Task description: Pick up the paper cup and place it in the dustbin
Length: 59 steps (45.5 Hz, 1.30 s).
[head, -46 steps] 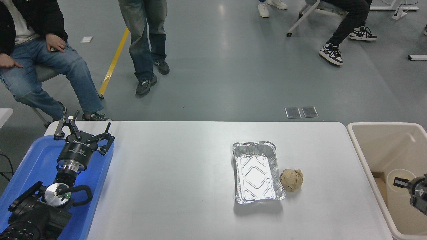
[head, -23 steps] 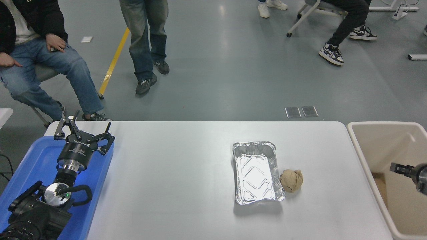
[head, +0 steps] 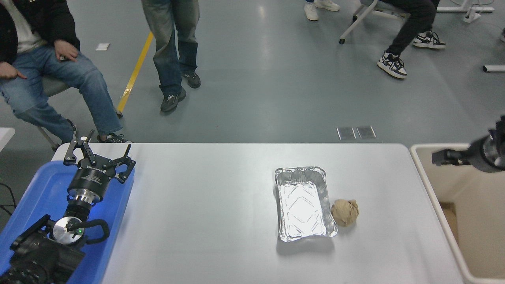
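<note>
The paper cup does not show anywhere in the head view. The beige dustbin (head: 436,205) stands off the table's right end, its inside only partly in frame. My right gripper (head: 442,156) comes in from the right edge and hovers above the bin's far left corner, pointing left, with nothing seen in it. Only part of it shows. My left gripper (head: 99,158) is parked open at the lower left, over the blue tray (head: 35,193).
A rectangular foil tray (head: 303,203) lies right of centre on the white table (head: 205,221), with a crumpled brown paper ball (head: 345,212) touching its right side. People sit and stand on the floor beyond the far edge.
A second ago my right gripper was low over the dustbin at the paper cup. The cup then dropped out of sight, and the gripper has risen and moved back to above the bin's far rim.
</note>
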{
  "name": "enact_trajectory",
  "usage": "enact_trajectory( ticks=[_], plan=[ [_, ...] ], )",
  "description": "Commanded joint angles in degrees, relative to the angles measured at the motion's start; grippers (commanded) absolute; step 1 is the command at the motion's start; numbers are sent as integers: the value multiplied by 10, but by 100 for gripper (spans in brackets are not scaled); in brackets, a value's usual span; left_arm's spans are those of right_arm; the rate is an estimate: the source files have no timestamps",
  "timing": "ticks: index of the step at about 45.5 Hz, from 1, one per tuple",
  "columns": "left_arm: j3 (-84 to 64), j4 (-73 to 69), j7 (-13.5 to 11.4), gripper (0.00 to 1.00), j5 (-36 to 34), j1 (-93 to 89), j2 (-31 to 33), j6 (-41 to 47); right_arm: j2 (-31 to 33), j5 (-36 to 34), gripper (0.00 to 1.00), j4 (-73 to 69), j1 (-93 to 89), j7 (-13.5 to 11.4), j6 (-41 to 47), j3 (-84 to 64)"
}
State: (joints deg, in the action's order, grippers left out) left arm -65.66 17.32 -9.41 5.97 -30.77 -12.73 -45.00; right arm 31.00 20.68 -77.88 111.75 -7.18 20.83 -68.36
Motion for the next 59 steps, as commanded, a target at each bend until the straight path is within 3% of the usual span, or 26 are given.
enact_trajectory(
  ticks=[1,11,24,59],
  plan=[
    [-2,-1,-2,99,1,1,1,0,-156,-135,100,-68,121,-3,129,-27],
    [-2,-1,-2,99,1,1,1,0,-304,-244,100,-83,194,-3,213,-4],
    [-2,-1,-2,99,0,1,1,0,-310,-366,100,-103,298,-3,242,52],
    [-3,-1,-3,99,1,2,1,0,-310,-339,100,-90,249,-1,242,-19]
  ],
)
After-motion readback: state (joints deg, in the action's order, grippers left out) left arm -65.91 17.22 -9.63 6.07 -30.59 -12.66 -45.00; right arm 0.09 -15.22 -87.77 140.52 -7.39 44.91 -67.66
